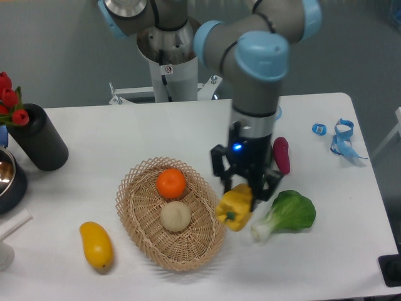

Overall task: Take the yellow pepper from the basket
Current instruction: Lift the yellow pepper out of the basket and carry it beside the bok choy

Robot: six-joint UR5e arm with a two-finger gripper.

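The arm (254, 94) is built of silver-grey metal tubes joined by rounded grey housings. Each joint ends in a pale blue round cap; the largest cap faces the camera on the wrist. A small white label with red marking sits on the pale cylindrical base column. The gripper (245, 182) is black and blocky, with dark fingers and a small blue light glowing on its body.

The basket (141, 182) sits mid-table holding an orange (171, 183) behind a ball (175, 216), with the pepper (235, 207) in the gripper (245, 188) just right of its rim, a mango (96, 244) front-left and a bok choy (286, 214) right.
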